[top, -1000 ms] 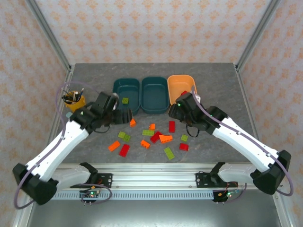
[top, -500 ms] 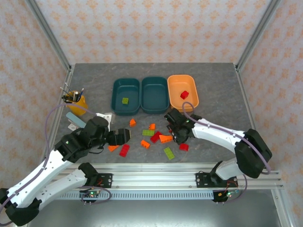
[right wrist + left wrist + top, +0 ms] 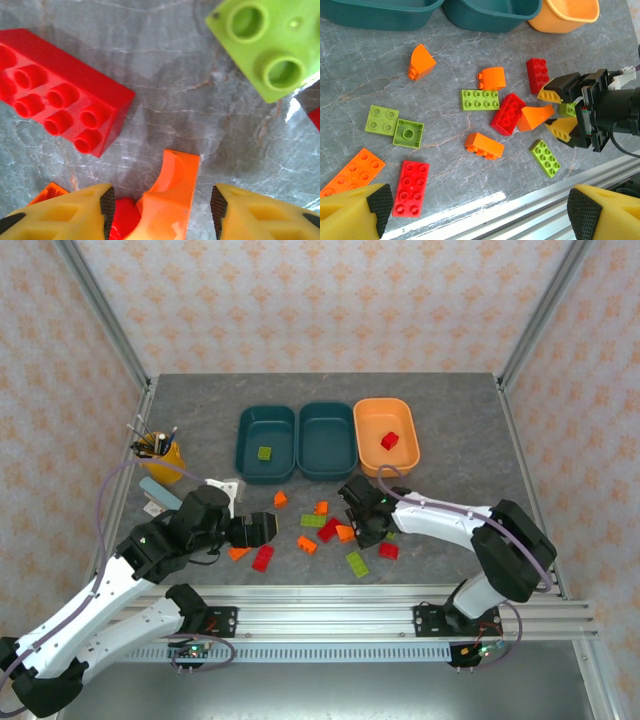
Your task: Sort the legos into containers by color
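Top external camera: loose legos [image 3: 357,564] lie scattered around a curved orange brick [image 3: 346,533]. Left of that brick the left gripper [image 3: 262,528] hangs with its fingers spread wide, gripping nothing. The right gripper [image 3: 352,530] straddles the brick, pads just off its sides, not clamped. Beyond the brick to the right stands the orange tray [image 3: 383,402] with a red brick [image 3: 390,441]. Beyond and leftward stand two teal trays [image 3: 327,408], the farther one holding a yellow-green brick [image 3: 264,453].

Left tray [image 3: 252,428], middle tray [image 3: 327,440], right tray [image 3: 372,425] lined up across far half of table [image 3: 460,440]. Lone brick [image 3: 264,453] laid in left tray, second brick [image 3: 390,441] in right tray. Pen cup [image 3: 160,452] set left of trays. Loose bricks [image 3: 313,521] scattered before trays, flanked by left gripper [image 3: 268,528] and right gripper [image 3: 157,202]; curved brick [image 3: 172,190] straddled by latter.
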You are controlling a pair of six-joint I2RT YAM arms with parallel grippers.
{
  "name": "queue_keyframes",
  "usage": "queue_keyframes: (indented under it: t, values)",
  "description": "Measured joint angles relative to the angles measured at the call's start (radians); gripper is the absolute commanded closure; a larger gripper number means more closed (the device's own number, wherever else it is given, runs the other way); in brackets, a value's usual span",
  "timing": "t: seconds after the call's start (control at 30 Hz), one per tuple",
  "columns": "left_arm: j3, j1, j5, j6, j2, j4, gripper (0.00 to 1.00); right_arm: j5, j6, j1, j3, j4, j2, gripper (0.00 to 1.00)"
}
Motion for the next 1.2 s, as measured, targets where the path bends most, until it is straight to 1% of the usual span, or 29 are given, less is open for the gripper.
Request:
queue_keyframes:
  t: [0.13, 0.33, 0.57, 0.7, 0.8, 0.87, 0.97, 1.13, 1.2]
  values:
    - [0.000, 0.000, 0.001, 0.000, 0.000, 0.000, 0.07, -0.003, 0.034, 0.000, -0.016, 0.027, 0.013, 0.55]
    - [0.000, 0.000, 0.001, 0.000, 0.000, 0.000, 0.07, -0.002, 0.070, 0.002, -0.017, 0.058, 0.044, 0.62]
    - [0.000, 0.000, 0.000, 0.000, 0.000, 0.000, 0.08, -0.005, 0.090, 0.005, -0.012, 0.040, 0.051, 0.79]
    - [0.000, 0.000, 0.000, -0.001, 0.000, 0.003, 0.08, 0.008, 0.095, 0.006, -0.005, 0.027, 0.050, 0.82]
    - [0.010, 0.000, 0.000, -0.004, 0.011, 0.010, 0.08, 0.056, 0.081, 0.007, 0.011, -0.019, 0.034, 0.83]
    - [0.028, 0.000, 0.000, -0.006, 0.026, 0.018, 0.08, 0.096, 0.053, 0.006, 0.044, -0.074, 0.006, 0.83]
    - [0.079, 0.000, -0.011, -0.018, 0.067, 0.022, 0.07, 0.159, -0.023, 0.006, 0.143, -0.159, -0.041, 0.84]
    - [0.227, 0.004, -0.055, -0.036, 0.182, 0.021, 0.07, 0.238, -0.227, 0.005, 0.365, -0.216, -0.052, 0.84]
    - [0.299, 0.034, -0.058, -0.039, 0.249, 0.021, 0.07, 0.254, -0.322, -0.002, 0.455, -0.227, -0.016, 0.84]
